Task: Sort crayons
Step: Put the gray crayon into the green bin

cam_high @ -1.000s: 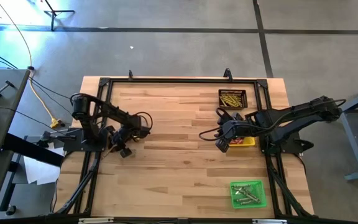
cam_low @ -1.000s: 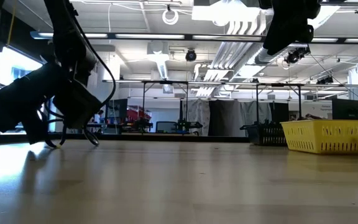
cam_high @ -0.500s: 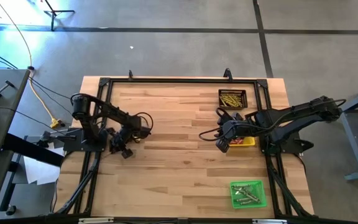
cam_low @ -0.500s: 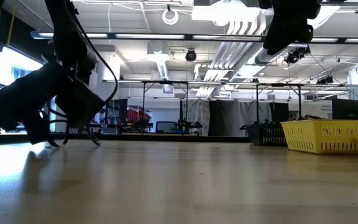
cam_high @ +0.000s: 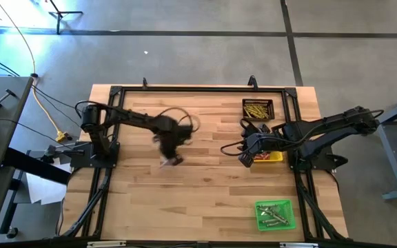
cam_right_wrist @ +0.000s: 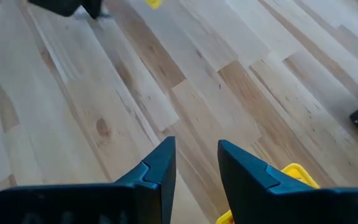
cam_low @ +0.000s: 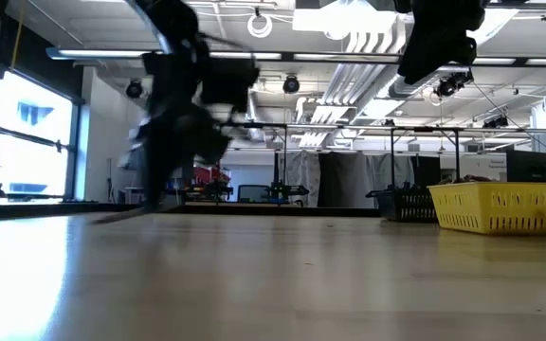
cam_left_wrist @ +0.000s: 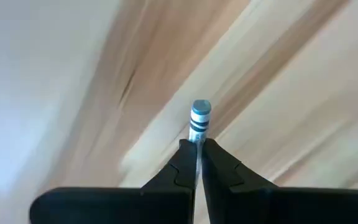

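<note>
My left gripper (cam_high: 171, 157) is over the middle of the wooden table, blurred, and shut on a blue-grey crayon (cam_left_wrist: 201, 117) with dark bands. My right gripper (cam_high: 247, 159) hangs open with nothing between its fingers (cam_right_wrist: 194, 155), at the left edge of the yellow tray (cam_high: 271, 157). Yellow crayons (cam_high: 257, 109) lie in the black tray at the far right. Greyish crayons (cam_high: 274, 215) lie in the green tray at the near right. My left gripper pinches the crayon between its two fingertips (cam_left_wrist: 185, 163). The crayon lies along the fingers, and its banded round end (cam_left_wrist: 201, 112) sticks out past their tips. The fingers point steeply down at the table. The crayon's other end is hidden between the fingers.
The black tray (cam_high: 269, 103), the yellow tray (cam_low: 505, 206) and the green tray (cam_high: 291, 207) all stand along the table's right side. A dark frame (cam_high: 198, 89) runs around the tabletop. Bare wood (cam_high: 198, 200) spreads over the middle and the near left.
My left gripper has left the table's left side and swung toward the right edge to the middle, rising and tipping more steeply downward. Most of this move falls in the last half second. My right gripper has kept still.
</note>
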